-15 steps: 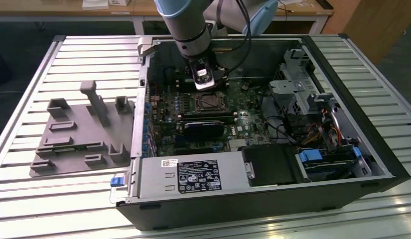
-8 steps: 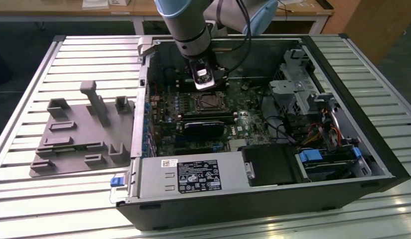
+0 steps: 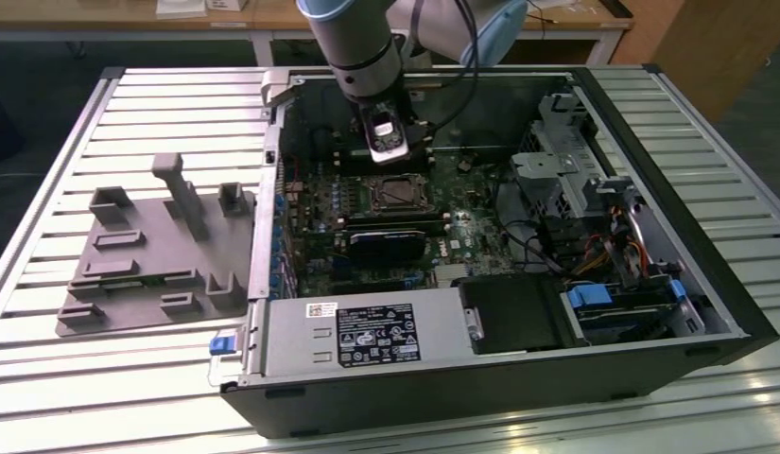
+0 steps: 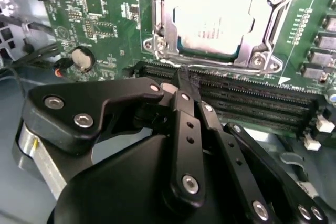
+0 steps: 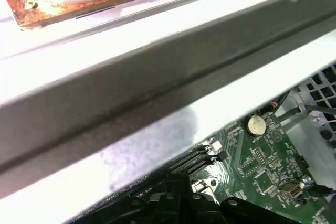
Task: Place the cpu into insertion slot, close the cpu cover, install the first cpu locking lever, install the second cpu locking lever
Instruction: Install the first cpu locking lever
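Note:
The cpu point(image 4: 212, 17) lies flat in the insertion slot point(image 3: 396, 194), its silver top facing up. The cpu cover point(image 4: 264, 19), a metal frame, lies down around the chip's edges. My gripper point(image 4: 184, 77) hangs over the long black memory slots point(image 4: 252, 103), just beside the socket, with its black fingers point(image 4: 181, 124) closed together on nothing. In the exterior view the gripper point(image 3: 387, 144) reaches down into the open computer case, just behind the socket. Dark parts of the gripper point(image 5: 178, 203) also show in the first wrist view, against the green board.
A black card point(image 3: 390, 241) sits in front of the socket and a power supply point(image 3: 364, 336) at the case's near side. Drive cages and cables point(image 3: 579, 180) fill the exterior view's right. A grey fixture tray point(image 3: 163, 255) lies left of the case. A coin battery point(image 4: 81, 59) is on the board.

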`<state>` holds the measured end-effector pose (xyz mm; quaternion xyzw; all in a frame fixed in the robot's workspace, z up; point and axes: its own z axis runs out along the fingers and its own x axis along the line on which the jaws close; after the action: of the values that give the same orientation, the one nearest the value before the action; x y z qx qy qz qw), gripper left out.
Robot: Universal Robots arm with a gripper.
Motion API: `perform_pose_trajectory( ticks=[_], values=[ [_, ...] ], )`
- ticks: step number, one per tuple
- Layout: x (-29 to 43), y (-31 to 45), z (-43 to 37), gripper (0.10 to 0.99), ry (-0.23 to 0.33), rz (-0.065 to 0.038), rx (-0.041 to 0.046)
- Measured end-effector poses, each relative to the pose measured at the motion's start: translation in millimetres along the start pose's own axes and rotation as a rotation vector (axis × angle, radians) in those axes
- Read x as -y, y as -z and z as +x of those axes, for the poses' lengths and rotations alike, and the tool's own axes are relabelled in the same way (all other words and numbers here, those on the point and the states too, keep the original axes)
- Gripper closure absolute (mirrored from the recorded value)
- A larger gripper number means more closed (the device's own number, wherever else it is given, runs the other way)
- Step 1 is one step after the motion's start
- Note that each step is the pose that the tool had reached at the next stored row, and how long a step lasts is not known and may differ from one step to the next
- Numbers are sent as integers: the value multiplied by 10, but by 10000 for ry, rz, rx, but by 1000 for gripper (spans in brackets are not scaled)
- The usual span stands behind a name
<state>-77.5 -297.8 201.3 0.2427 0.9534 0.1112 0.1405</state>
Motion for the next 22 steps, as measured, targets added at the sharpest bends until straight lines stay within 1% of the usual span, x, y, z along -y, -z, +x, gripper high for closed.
perform_pose_trajectory(
  ticks=[4,10,11,12,14,18,20,22],
  values=[
    [-18,61,-14,984,0,0,0],
    [-19,63,-14,984,0,1,-2],
    [-19,63,-15,984,-1,9,-18],
    [-20,63,-17,984,-8,46,-69],
    [-23,59,-22,984,-29,160,-224],
    [-34,49,-45,984,-31,476,-454],
    [-40,43,-57,984,-16,646,-504],
    [-44,40,-65,984,11,814,-516]
  ],
)
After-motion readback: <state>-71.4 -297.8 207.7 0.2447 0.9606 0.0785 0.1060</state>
